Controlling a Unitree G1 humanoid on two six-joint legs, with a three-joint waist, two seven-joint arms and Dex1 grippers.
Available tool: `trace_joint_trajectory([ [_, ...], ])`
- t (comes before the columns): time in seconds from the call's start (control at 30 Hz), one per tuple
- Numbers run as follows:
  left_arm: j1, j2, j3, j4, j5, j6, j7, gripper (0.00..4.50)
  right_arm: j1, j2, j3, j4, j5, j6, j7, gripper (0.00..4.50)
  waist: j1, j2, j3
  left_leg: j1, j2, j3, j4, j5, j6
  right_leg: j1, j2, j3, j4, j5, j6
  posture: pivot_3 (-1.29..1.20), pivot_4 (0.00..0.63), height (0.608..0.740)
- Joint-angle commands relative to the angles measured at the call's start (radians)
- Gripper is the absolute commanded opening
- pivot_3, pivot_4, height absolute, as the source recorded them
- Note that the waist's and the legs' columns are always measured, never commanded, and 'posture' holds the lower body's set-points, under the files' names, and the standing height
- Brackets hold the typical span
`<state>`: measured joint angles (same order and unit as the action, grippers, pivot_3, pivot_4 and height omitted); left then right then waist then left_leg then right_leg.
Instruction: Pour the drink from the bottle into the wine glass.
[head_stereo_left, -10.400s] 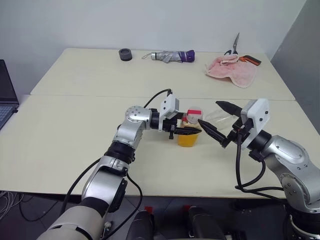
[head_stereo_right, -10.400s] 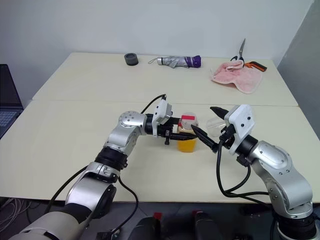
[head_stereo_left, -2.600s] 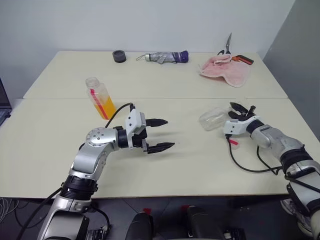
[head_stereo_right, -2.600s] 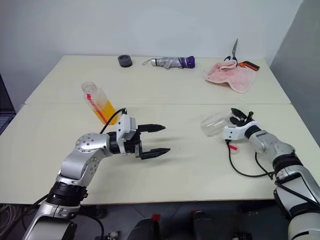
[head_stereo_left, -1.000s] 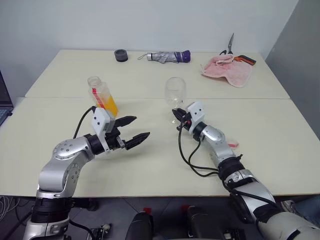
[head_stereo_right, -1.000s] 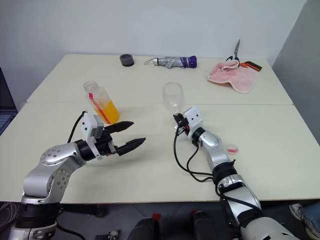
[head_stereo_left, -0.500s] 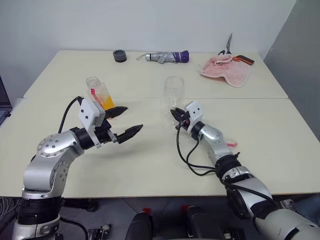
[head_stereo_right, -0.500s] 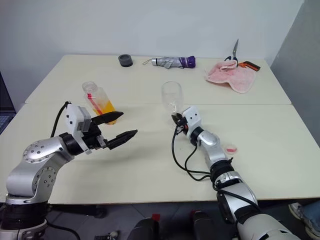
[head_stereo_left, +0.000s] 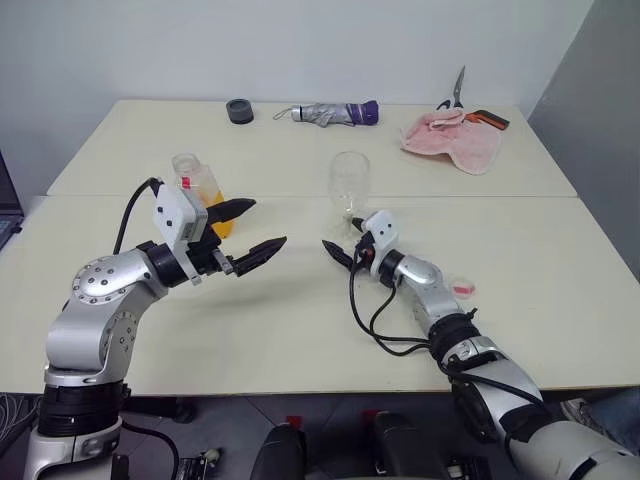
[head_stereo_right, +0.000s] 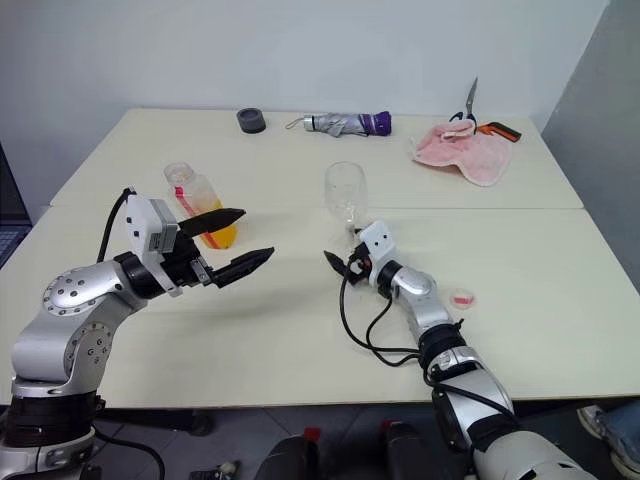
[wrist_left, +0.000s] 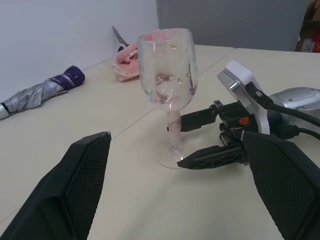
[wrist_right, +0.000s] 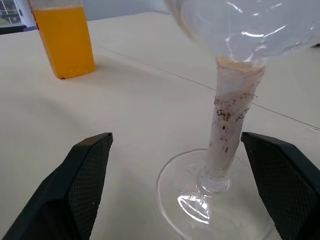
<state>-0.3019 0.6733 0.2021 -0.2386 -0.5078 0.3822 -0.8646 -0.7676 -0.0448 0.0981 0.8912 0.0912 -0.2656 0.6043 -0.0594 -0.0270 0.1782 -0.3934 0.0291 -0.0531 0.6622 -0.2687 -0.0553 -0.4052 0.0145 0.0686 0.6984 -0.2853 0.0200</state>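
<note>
Right wrist view: my right gripper spread wide around the upright wine glass stem, not touching.
Left gripper: mine, wide, empty, near the bottle.

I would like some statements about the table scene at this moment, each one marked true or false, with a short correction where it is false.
1. The clear stemmed wine glass stands upright on the table. True.
2. The right gripper is shut on the glass stem. False: its fingers are open, one on each side of the foot, not touching.
3. The small clear plastic bottle of orange drink has no cap on. True: its mouth is open.
4. The left gripper holds the bottle. False: it is open, near the bottle, holding nothing.
5. The folded grey and purple umbrella lies beside the glass. False: it lies at the far edge of the table.
</note>
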Motion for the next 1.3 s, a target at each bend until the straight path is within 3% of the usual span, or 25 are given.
trace_joint_trajectory([
  [0.03,-0.017,-0.008,0.005,-0.021,-0.002,-0.026,0.012,4.50,0.035,-0.022,-0.004,-0.124,0.014,0.042,0.043,4.45,0.000,0.000,0.000,0.000,0.000,0.000,0.000,0.000,0.000,0.000,0.000,0.000,0.000,0.000,0.000,0.00,0.150,0.740],
  [0.4,-0.003,-0.031,-0.011,-0.014,0.010,-0.031,0.023,4.50,0.144,-0.058,-0.012,-0.389,0.038,0.214,0.029,4.45,0.001,0.000,0.000,0.000,0.000,0.000,0.000,0.000,0.000,0.000,0.000,0.000,0.000,0.000,0.000,0.00,0.150,0.740],
  [0.77,0.069,0.004,0.014,-0.026,0.011,-0.023,0.021,4.50,0.018,0.030,-0.041,-0.210,0.031,0.201,-0.032,4.45,0.001,0.000,0.000,0.000,0.000,0.000,0.000,0.000,0.000,0.000,0.000,0.000,0.000,0.000,0.000,0.00,0.150,0.740],
  [0.87,0.086,0.010,0.023,-0.034,0.008,-0.024,0.028,4.50,-0.007,0.043,-0.053,-0.161,0.029,0.180,-0.035,3.88,0.001,0.000,0.000,0.000,0.000,0.000,0.000,0.000,0.000,0.000,0.000,0.000,0.000,0.000,0.000,0.00,0.150,0.740],
  [1.2,0.110,0.021,0.044,-0.062,-0.002,-0.008,0.046,4.50,-0.045,0.057,-0.063,-0.080,0.013,0.114,-0.063,0.19,-0.001,0.001,0.000,0.000,0.000,0.000,-0.001,0.000,0.000,-0.001,0.000,0.000,-0.001,0.000,0.000,0.00,0.150,0.740],
  [1.3,0.109,0.021,0.044,-0.063,-0.001,-0.006,0.046,4.50,-0.051,0.060,-0.065,-0.067,0.011,0.100,-0.071,0.08,-0.001,0.001,0.001,0.000,0.000,0.000,-0.001,0.000,0.000,-0.001,0.000,0.000,-0.001,0.000,0.000,0.00,0.150,0.740],
])
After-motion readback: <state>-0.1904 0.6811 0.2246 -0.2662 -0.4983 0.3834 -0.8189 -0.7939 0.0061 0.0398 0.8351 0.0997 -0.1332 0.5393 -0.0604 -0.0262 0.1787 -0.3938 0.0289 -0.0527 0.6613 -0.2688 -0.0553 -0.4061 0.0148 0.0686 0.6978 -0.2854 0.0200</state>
